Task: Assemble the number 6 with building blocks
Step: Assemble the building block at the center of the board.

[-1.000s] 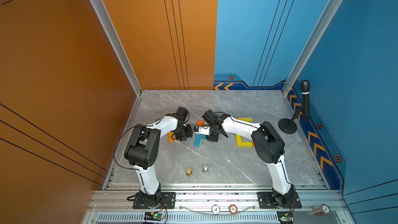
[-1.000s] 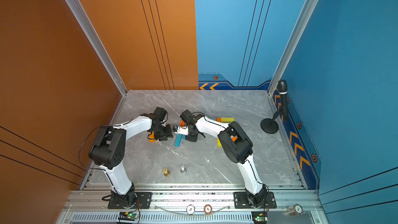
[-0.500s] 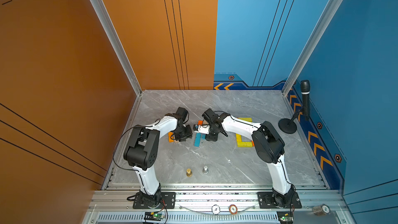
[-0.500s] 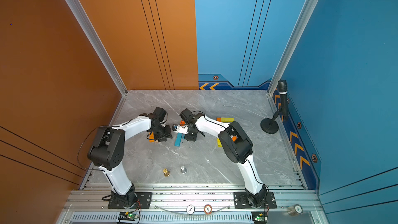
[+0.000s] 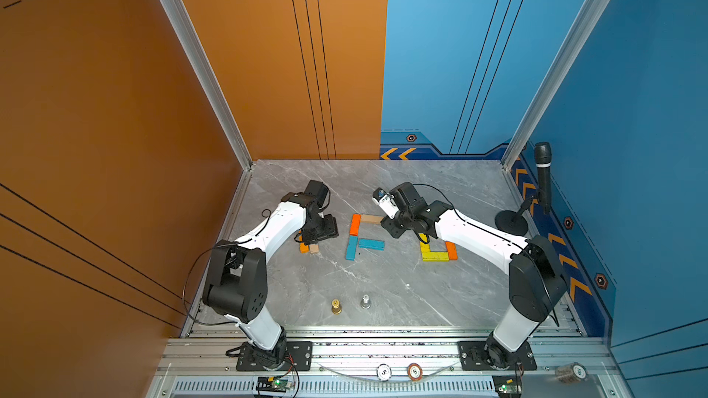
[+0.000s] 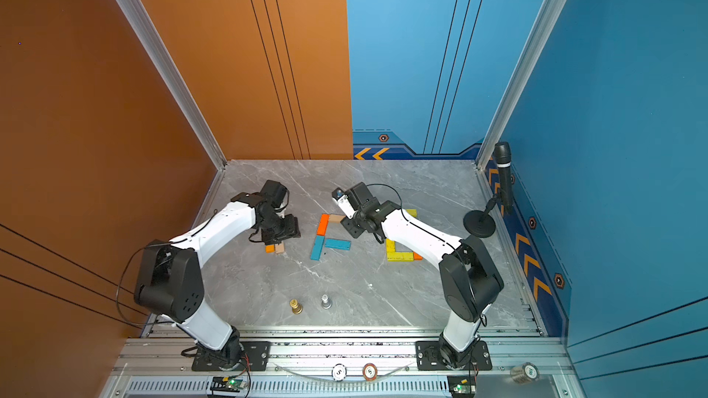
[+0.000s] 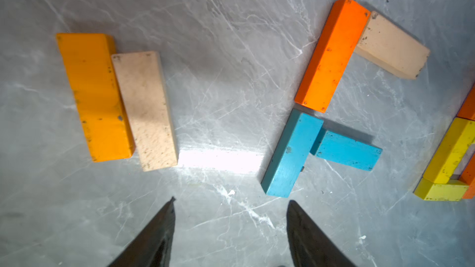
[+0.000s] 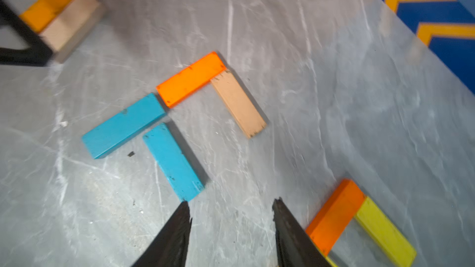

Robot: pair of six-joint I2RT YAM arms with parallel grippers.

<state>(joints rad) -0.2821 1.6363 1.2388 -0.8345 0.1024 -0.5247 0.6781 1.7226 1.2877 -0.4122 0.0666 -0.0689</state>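
Observation:
In the middle of the table, building blocks form a partial figure: an orange block point(image 5: 355, 224) with a tan block point(image 5: 371, 219) at its top end, a teal block point(image 5: 351, 247) below it, and a second teal block point(image 5: 371, 244) branching right. My right gripper point(image 8: 230, 202) is open and empty, between that teal block point(image 8: 173, 161) and an orange and yellow group point(image 5: 436, 252). My left gripper point(image 7: 231, 201) is open and empty over bare table. An amber block point(image 7: 95, 96) and a tan block point(image 7: 145, 109) lie side by side close to it.
A gold pawn point(image 5: 336, 306) and a silver pawn point(image 5: 366, 301) stand near the table's front. A microphone point(image 5: 542, 178) on a round stand point(image 5: 511, 223) is at the right wall. Two chips point(image 5: 383, 372) lie on the front rail.
My left gripper's jaws have opened wider. My right gripper has drawn back to the right, uncovering the tan block and the second teal block, and has opened a little.

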